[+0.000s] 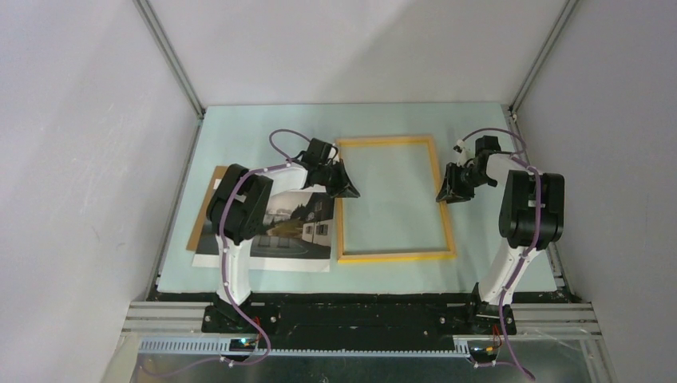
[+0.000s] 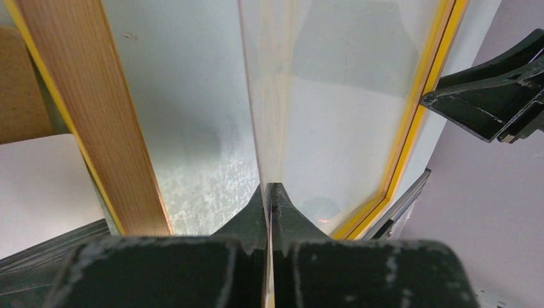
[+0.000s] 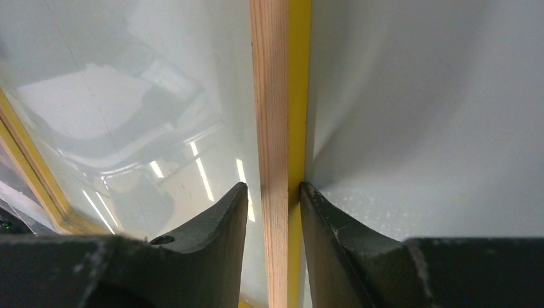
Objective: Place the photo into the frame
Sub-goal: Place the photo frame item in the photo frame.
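The left gripper (image 2: pixel 269 187) is pinched tight on the clear pane of the frame (image 1: pixel 395 256) at centre, the right gripper (image 3: pixel 273 186) straddles its right-hand rail, the photo (image 1: pixel 297 217) lies lower left

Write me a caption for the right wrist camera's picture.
Right claw straddling the wooden, yellow-sided side bar of the frame, with its reflective clear pane to the left.
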Available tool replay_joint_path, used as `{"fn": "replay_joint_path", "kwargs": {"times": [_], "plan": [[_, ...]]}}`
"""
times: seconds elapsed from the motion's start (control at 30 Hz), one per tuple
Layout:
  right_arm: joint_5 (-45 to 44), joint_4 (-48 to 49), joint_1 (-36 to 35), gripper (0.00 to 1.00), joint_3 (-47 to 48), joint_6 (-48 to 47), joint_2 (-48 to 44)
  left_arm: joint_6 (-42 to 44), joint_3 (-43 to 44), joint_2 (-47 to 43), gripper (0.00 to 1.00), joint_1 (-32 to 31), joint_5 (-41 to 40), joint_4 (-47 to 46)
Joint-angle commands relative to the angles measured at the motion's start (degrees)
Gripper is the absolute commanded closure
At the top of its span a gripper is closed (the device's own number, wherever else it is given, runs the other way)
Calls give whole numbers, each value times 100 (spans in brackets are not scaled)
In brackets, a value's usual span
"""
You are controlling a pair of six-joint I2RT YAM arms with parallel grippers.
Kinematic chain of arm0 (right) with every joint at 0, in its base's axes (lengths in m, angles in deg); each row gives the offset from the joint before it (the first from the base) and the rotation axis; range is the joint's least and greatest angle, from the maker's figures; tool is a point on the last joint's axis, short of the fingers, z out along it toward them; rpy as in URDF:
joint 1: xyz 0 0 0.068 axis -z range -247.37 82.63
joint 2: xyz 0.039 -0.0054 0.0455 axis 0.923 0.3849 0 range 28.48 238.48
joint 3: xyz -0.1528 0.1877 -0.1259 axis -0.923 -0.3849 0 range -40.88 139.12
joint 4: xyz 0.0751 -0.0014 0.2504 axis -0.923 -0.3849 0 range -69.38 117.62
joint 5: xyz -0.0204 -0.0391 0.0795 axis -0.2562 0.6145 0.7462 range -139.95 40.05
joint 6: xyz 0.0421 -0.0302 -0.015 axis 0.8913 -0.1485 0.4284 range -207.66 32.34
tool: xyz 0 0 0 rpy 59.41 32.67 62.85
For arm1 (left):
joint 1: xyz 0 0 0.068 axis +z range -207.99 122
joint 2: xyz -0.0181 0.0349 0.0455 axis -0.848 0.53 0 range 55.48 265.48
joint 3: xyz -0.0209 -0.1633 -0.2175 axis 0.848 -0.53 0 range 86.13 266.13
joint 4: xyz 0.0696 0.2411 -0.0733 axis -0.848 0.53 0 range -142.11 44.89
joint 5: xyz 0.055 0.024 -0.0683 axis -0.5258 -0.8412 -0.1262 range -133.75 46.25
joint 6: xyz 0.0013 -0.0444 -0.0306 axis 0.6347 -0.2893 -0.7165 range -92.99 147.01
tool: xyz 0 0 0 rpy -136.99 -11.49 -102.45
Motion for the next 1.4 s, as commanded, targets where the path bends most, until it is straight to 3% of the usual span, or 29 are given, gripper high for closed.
{"fn": "replay_joint_path", "kwargs": {"times": [0.0, 0.77, 1.37], "plan": [[278, -136, -305, 59, -161, 133, 147, 318, -122, -192, 100, -74, 122, 395], [175, -132, -297, 50, -190, 98, -55, 674, 41, -123, 100, -51, -21, 1236], [-277, 301, -292, 40, 36, 224, -534, 767, 263, -17, 100, -101, -229, 1346]]}}
